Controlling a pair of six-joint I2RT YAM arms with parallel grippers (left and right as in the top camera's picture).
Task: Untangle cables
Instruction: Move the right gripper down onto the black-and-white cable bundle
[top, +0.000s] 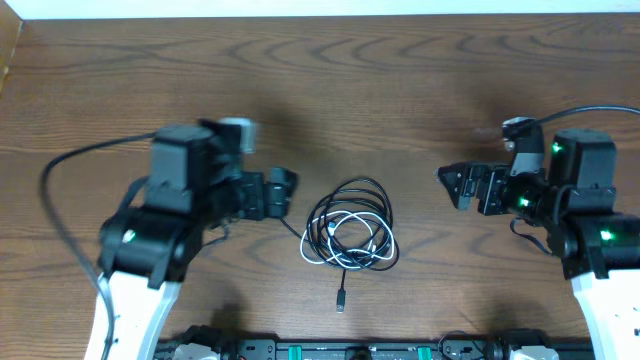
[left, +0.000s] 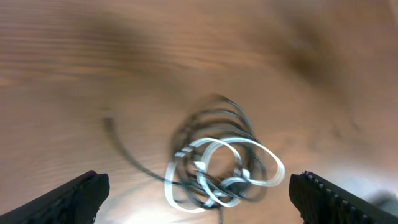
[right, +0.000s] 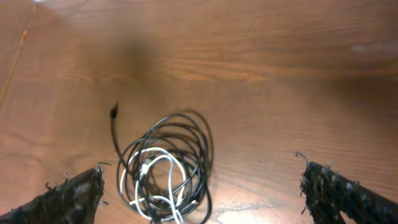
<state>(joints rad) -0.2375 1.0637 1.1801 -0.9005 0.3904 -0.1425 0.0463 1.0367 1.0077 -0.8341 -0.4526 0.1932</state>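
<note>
On dark wooden table (top: 400, 80); cables (top: 350, 225) coiled.

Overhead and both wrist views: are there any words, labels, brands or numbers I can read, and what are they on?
No text can be read in any view.
The cables, the table, the left gripper and the right gripper show no print.
The rail at the table's near edge has small marks, too small to read.
</note>
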